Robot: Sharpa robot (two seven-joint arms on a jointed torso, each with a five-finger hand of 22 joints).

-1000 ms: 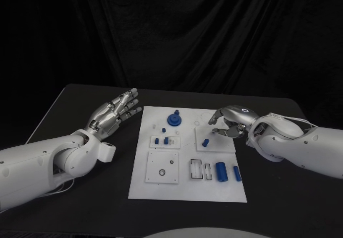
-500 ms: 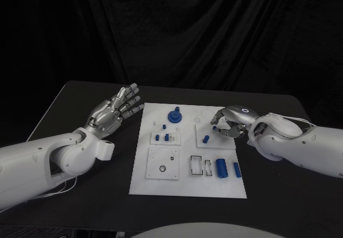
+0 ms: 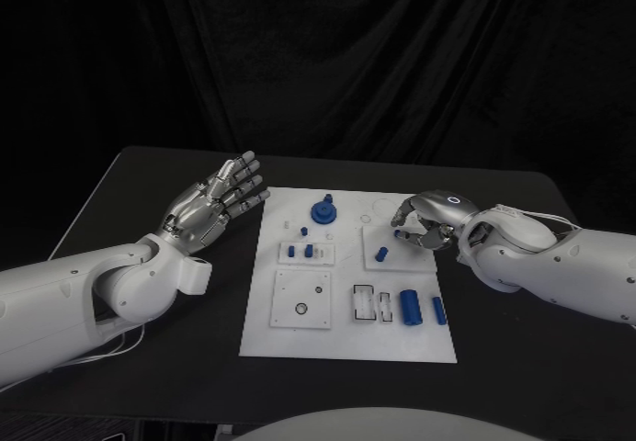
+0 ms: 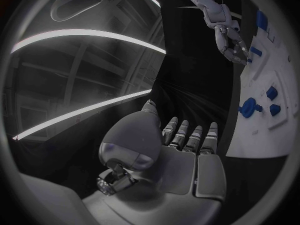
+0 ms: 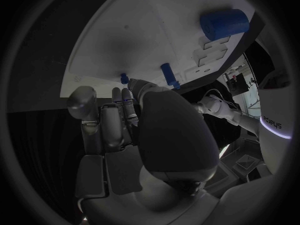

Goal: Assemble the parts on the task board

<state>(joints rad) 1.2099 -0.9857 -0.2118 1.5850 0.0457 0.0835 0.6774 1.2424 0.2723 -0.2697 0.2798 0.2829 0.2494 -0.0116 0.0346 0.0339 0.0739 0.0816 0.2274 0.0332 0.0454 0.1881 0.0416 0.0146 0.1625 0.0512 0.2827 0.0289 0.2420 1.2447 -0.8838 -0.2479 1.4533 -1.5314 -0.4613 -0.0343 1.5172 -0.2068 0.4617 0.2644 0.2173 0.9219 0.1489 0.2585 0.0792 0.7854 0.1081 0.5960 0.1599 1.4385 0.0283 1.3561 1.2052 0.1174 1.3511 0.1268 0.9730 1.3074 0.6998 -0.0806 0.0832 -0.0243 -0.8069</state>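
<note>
We are looking down on the black table (image 3: 159,175), and the white task board (image 3: 347,344) sits square in the middle of the frame. Our left hand (image 3: 212,204) is up at left of centre, just off the board's upper left corner, palm showing and fingers stretched apart, holding nothing. The left wrist view confirms it: open palm (image 4: 178,157), nothing in it, the board (image 4: 262,110) off to one side.

Over on the right, our right hand (image 3: 425,220) hangs over the board's upper right corner with its fingers half curled. Whether something small is pinched in there, we cannot tell; the fingertips hide it. From the right wrist view the curled fingers (image 5: 115,117) lie close above the board (image 5: 125,30), with a small blue peg (image 5: 169,75) lying just past them.

Now the parts. A blue round knob (image 3: 323,217) stands near the board's top centre. Below it, small blue pegs (image 3: 306,251) stand in a raised plate at centre left. A short blue peg (image 3: 381,254) lies tilted on the plate just below the right hand. Lower right of the board, a blue cylinder (image 3: 410,308) and a slimmer blue bar (image 3: 438,310) lie side by side, next to rectangular slots (image 3: 363,302). At lower left, a square plate (image 3: 302,299) with a small hole.
</note>
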